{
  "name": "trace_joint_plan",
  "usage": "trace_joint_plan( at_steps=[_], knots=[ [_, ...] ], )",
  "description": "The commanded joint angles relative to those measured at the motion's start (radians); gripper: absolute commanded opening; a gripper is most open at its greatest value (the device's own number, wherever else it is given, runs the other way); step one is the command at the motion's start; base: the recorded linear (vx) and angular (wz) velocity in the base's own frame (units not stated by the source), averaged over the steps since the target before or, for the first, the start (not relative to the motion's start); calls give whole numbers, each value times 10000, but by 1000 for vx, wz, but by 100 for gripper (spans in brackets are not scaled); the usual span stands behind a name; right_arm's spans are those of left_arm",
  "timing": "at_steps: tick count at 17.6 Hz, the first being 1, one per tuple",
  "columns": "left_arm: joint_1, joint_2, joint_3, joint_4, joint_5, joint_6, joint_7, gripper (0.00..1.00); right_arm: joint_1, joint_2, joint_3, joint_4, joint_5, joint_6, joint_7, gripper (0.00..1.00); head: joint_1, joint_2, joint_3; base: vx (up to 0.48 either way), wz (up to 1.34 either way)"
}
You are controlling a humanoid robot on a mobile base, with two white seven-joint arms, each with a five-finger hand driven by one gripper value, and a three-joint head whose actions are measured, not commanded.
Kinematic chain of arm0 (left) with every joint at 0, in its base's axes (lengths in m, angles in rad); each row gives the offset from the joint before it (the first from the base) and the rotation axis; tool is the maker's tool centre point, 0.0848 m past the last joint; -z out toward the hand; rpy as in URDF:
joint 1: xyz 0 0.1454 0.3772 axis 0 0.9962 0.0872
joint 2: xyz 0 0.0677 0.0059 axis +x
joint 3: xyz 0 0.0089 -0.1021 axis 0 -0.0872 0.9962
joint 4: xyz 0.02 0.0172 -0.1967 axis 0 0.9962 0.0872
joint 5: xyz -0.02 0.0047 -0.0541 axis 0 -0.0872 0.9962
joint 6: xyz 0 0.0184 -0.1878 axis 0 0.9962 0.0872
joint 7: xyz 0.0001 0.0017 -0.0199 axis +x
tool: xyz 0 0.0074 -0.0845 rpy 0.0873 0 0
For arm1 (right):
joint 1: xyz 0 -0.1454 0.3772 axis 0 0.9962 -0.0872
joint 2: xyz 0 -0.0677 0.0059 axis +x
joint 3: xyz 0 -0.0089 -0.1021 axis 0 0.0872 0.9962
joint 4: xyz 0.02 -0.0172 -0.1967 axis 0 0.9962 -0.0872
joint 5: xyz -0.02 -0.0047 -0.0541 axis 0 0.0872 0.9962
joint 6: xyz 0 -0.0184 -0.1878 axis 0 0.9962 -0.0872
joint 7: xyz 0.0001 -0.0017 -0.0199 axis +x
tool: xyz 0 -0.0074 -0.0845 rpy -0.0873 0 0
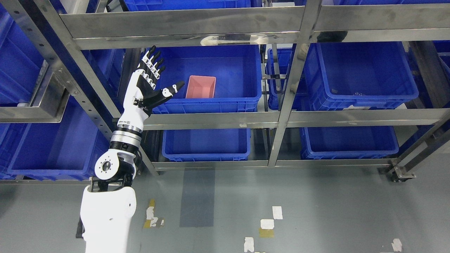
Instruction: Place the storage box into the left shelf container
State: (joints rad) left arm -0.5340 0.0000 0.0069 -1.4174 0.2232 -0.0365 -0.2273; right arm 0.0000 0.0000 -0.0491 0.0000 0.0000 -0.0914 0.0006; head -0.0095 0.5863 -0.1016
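Left hand (152, 82) spread wide, holding nothing.
Box (200, 86) lies in bin (225, 102) right of hand; withdrawing risks striking shelf rail (211, 119).

You face a steel shelving rack (281, 119) with bright, scuffed rails and perforated uprights. Blue plastic bins (358, 75) fill its tiers, with more at your far left (45, 151) and on the lower tier (205, 144). Below lies a grey floor (316, 211) with a darker rectangular patch (197, 198) and peeling tape scraps (267, 224).
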Motion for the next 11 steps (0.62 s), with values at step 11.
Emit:
trace_joint_plan(
  at_steps=[11],
  knots=[
    [1152, 174, 145, -967, -192, 318, 18, 100, 77, -175, 0, -175, -31, -6, -6, 100, 0, 0, 0, 0, -4]
  ],
)
